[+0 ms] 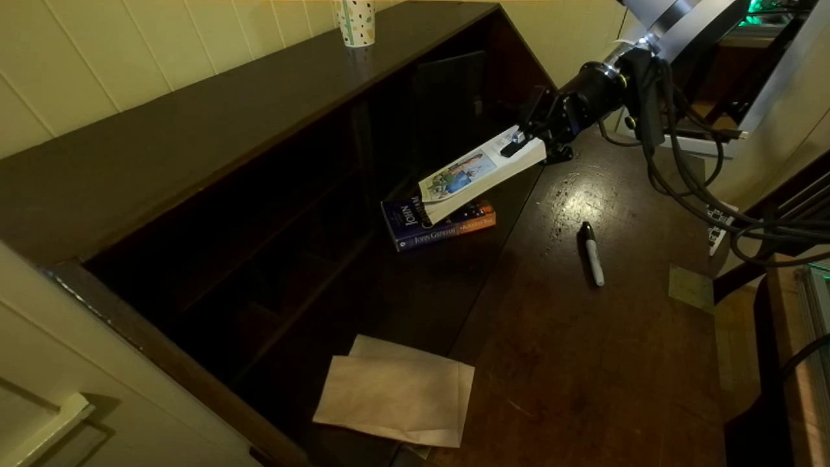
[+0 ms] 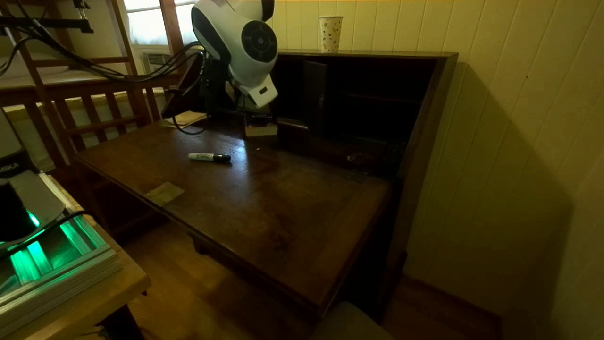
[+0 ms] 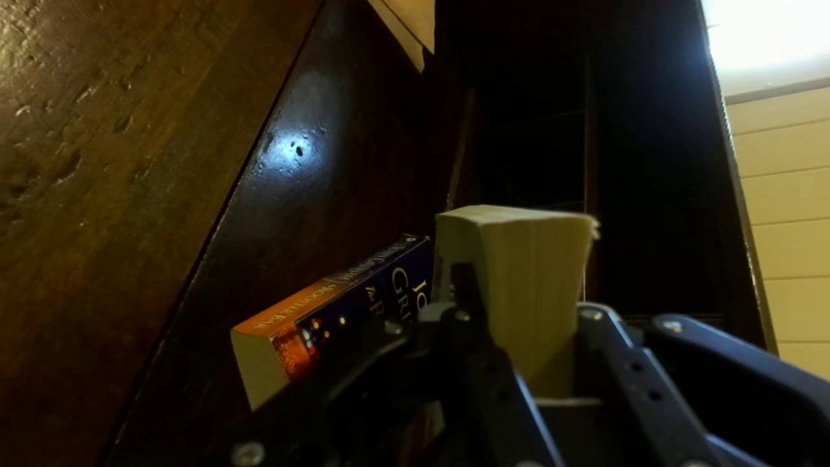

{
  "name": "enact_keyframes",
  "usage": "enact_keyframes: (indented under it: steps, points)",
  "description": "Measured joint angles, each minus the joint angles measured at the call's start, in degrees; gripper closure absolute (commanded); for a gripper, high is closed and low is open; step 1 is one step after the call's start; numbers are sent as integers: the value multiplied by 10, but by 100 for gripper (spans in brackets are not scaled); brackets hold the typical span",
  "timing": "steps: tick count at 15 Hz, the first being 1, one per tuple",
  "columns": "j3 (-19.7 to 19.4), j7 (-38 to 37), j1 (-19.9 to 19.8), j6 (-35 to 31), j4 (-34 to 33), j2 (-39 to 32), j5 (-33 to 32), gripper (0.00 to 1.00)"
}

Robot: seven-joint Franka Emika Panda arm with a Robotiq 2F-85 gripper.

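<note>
White-covered book [image 1: 480, 172]: gripped, lying between the two fingers of the gripper [image 3: 528, 305] and slanting outward from it.

Desk [image 1: 583, 363]: dark wood, seen in both exterior views. Flat work surface at the front; dark compartments behind, topped by a ledge [image 1: 214, 123].

Arm [image 2: 236, 52]: mostly white in an exterior view, reaching in above the desk.

Papers [image 1: 392, 395]: two, brownish, overlapping, flat on the desk; loose sheets or envelopes, cannot tell which. Well apart from the gripper. Pale corners also show at the top of the wrist view.

Jaws: narrowed onto the thickness of the held book. One finger [image 1: 515, 147] presses on the illustrated cover. Wrist view shows a finger on each side, with the page edges between them turned toward the camera. Grip is close to one end; most of the book's length, including a coloured picture on the cover, projects beyond the fingertips.

Blue book [image 1: 447, 232]: flat on the desk, "John Grisham" on the spine, part of it orange. The projecting end of the held book covers part of it in an exterior view; whether the two touch cannot be told.

Cup [image 1: 356, 26]: white with coloured spots, upright on the ledge.

Marker [image 1: 592, 254]: pale barrel, black cap, lying on the desk, apart from both books.
</note>
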State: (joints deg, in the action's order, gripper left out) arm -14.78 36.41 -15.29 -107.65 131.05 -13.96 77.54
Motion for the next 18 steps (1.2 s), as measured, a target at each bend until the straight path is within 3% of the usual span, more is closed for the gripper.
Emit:
enact_keyframes:
  steps: [18]
  points:
    - [10, 0, 8, -1, -57, -37, 0, 94]
